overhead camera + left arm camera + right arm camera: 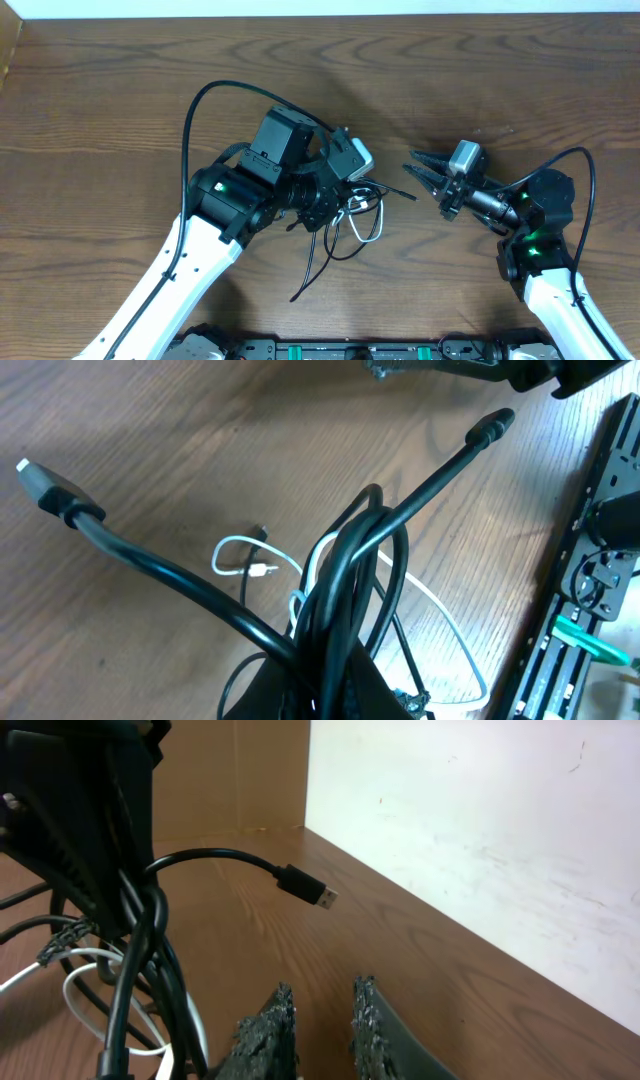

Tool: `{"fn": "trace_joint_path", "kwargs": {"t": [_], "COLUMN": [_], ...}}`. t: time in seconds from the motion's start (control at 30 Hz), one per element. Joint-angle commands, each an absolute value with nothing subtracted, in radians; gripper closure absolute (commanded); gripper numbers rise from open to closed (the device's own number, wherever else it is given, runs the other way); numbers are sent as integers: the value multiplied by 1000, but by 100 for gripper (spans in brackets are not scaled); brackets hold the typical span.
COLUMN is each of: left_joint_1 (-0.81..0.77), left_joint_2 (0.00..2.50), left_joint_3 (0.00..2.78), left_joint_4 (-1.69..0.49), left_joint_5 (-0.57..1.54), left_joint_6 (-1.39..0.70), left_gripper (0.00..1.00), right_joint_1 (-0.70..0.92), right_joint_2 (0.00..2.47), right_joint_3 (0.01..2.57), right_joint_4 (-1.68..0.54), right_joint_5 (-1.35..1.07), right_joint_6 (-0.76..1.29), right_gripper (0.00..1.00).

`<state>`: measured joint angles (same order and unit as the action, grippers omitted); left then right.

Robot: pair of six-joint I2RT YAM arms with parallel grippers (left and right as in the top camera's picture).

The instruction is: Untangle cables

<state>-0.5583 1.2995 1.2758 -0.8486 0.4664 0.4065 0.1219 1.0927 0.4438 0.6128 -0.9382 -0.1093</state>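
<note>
Bunched into one knot of cables (350,215) near the middle of the table (120,110), between both arms. Strung roughly upper right to lower left in overhead view: one black tail (305,280) trailing toward the near edge, one short black end (400,193) poking right at right gripper (420,172). Fanned into a V in left wrist view: thick black cable (150,565) running up-left to its plug (45,485), second black cable (440,460) running up-right to its own plug (493,426). Looped in the hanging bunch with them: short white cable (240,550). Hanging mostly vertical in right wrist view, with a USB plug (308,886) arcing out level and pointing right toward the pale wall (500,870). Clamped tight on the black strands at the knot: left gripper (338,200). Parted by a narrow gap, pinching nothing, apart from the knot and just right of it: right gripper's fingers (268,1030).
</note>
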Motion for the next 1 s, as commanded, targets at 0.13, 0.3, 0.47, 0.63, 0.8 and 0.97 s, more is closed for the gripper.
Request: {"fn": "trace_joint_path", "kwargs": {"t": [0.13,0.3,0.47,0.63,0.8,0.97], "left_joint_1": [-558,-562,-562,-562,-591,-650], "left_joint_2": [1291,1327,1368,1371,1371,1371], "left_joint_3": [1280,1280,1280,1280,1280,1280], "left_joint_4": [-730,-678,-680,-675,-669,-655], "left_joint_5": [487,473,400,400,400,399], "left_joint_6": [441,442,453,476,522,607], "left_gripper": [92,93,93,92,92,93], "right_joint_1": [126,160,163,163,166,165], "right_joint_2": [1087,1087,1086,1087,1087,1087], "right_joint_3": [457,457,457,457,457,457], "right_joint_4": [613,617,677,703,703,702], "right_joint_5": [-1050,-1076,-1075,-1076,-1076,-1076], "right_joint_6": [-67,-64,-44,-30,1,7], "right_gripper": [82,82,82,82,83,83]}}
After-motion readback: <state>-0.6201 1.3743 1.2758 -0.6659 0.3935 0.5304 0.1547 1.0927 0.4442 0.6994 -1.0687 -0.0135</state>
